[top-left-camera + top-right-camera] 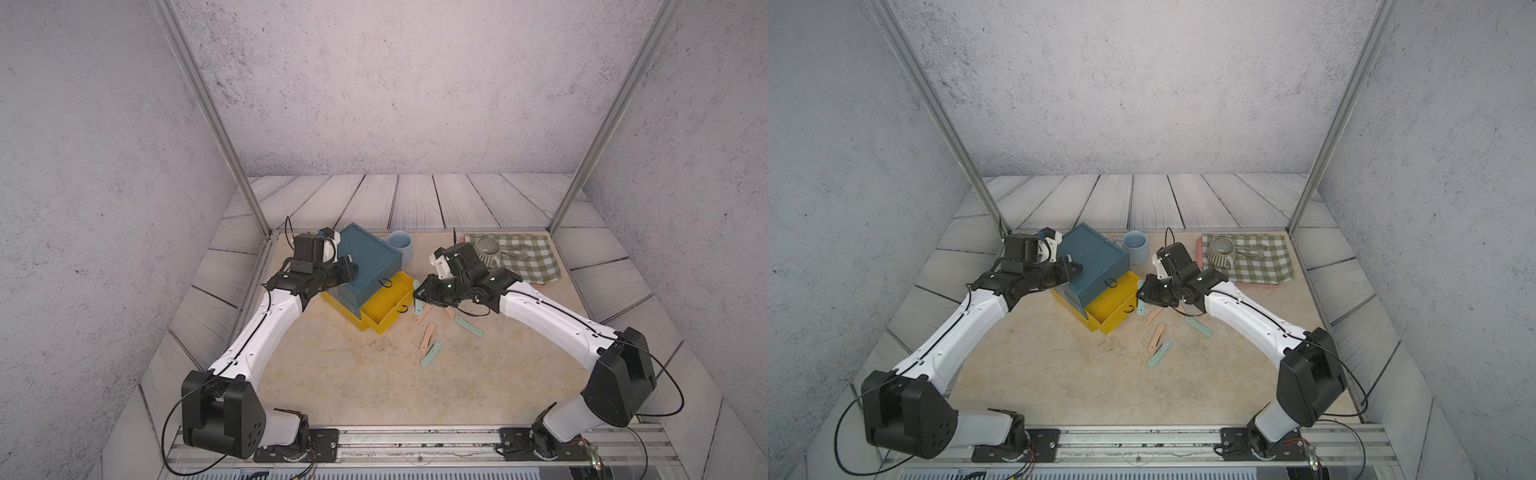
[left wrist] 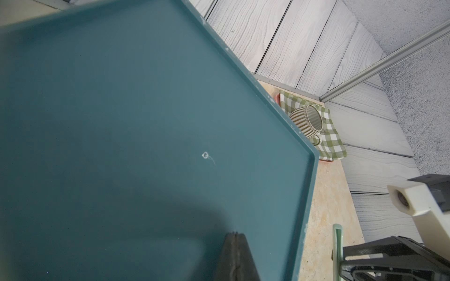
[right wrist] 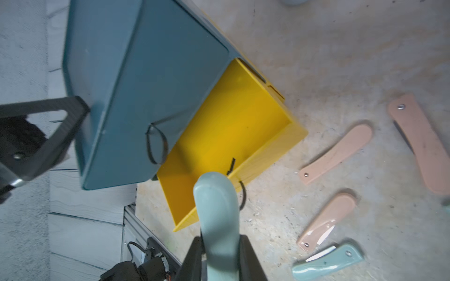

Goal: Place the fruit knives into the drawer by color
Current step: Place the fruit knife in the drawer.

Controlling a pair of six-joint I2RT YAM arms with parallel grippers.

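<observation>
1. Gripping a mint-teal knife [image 3: 216, 206] across its flat body, the right pincer [image 3: 220, 245] has a black finger clamped on either side, and the knife's rounded end sticks out past the fingertips
2. Just ahead of that pincer the yellow drawer [image 3: 231, 126] of the drawer chest [image 1: 370, 257] stands open and bare inside; in the right wrist view the held knife's end overlaps the drawer's front wall, right by its black ring pull [image 3: 243, 197]
3. In both top views the right pincer [image 1: 419, 293] hangs just beside the open drawer's front, above the tabletop [image 1: 353, 374]
4. On the arm-base side of the right pincer, three peach knives [image 3: 338, 152] and two more mint-teal knives [image 1: 432, 352] lie flat on the tabletop; one peach and one mint lie close together, each with a sliver of blade showing
5. The left pincer [image 2: 235, 237] is closed with nothing between its fingers, which are pressed together, tips set on the chest's dark teal top near its front edge
6. Beyond the left pincer, past the chest's far side, stands a pale blue cup [image 1: 401, 245]
7. Beyond the right pincer a striped mug [image 1: 487, 249] sits on a checked cloth [image 1: 532, 266], with a metal utensil [image 1: 517, 250] just beside the mug
</observation>
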